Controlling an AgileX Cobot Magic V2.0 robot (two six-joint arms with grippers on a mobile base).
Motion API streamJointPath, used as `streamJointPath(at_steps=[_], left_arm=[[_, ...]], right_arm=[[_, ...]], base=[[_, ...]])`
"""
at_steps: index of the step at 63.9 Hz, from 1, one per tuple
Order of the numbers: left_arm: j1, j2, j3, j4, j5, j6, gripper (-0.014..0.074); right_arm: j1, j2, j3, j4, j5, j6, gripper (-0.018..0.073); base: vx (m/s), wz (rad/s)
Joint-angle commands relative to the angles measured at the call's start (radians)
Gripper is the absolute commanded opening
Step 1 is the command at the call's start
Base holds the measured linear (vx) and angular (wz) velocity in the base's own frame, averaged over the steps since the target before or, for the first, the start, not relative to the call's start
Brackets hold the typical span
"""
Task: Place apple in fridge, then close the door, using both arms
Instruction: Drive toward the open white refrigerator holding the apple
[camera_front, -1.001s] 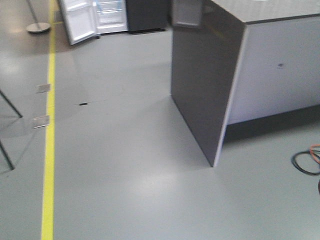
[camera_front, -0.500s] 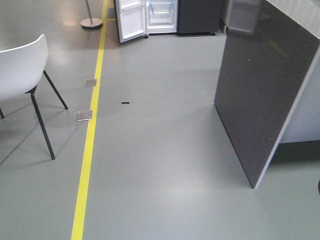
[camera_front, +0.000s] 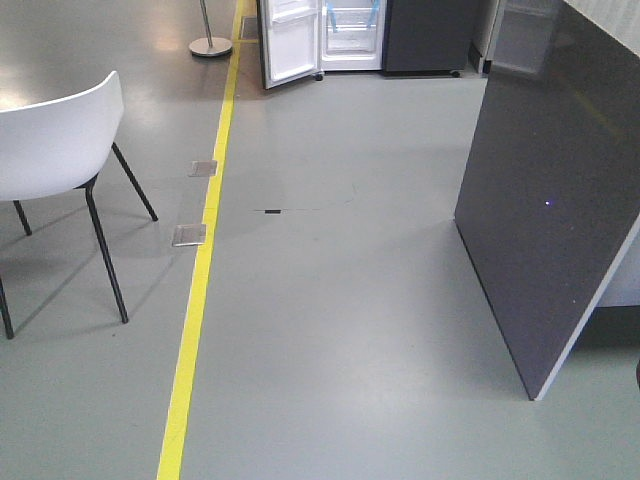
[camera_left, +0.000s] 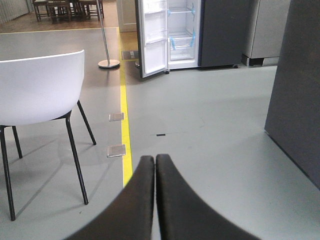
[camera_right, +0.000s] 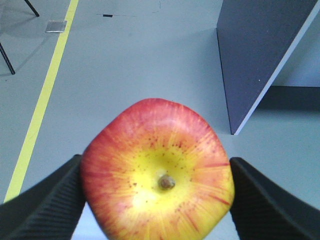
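The apple (camera_right: 157, 172), red with a yellow stem end facing the camera, fills the right wrist view, and my right gripper (camera_right: 156, 167) is shut on it, one black ribbed finger on each side. My left gripper (camera_left: 154, 159) is shut with nothing between its fingers, pointing over the floor. The fridge (camera_front: 352, 35) stands far ahead at the top of the front view, its white inside showing. Its door (camera_front: 290, 45) is swung open to the left. The left wrist view also shows the fridge (camera_left: 182, 35) and the open door (camera_left: 152, 42) well beyond the gripper.
A white chair (camera_front: 55, 140) on black legs stands at the left. A yellow floor line (camera_front: 205, 250) runs toward the fridge, with two metal floor plates (camera_front: 189, 235) beside it. The counter's dark side panel (camera_front: 550, 200) rises at the right. A chrome post base (camera_front: 210, 45) sits near the door.
The front view has swung left: the fridge and counter panel have shifted right in the frame, and the white chair has come into view at the left.
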Motion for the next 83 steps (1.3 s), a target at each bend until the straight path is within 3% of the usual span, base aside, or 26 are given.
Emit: streamJointPath(at_steps=[1,83], left_arm=[[0.0,-0.014,0.02,-0.01,-0.069,-0.009,-0.0005],[0.0,-0.014,0.02,-0.01,-0.069,-0.009,-0.0005]], right_arm=[[0.001,-0.001,-0.028,-0.002,-0.078,0.001,0.0198],[0.001,-0.001,-0.028,-0.002,-0.078,0.001,0.0198]], base=[[0.09,0.06],[0.14,0.02]])
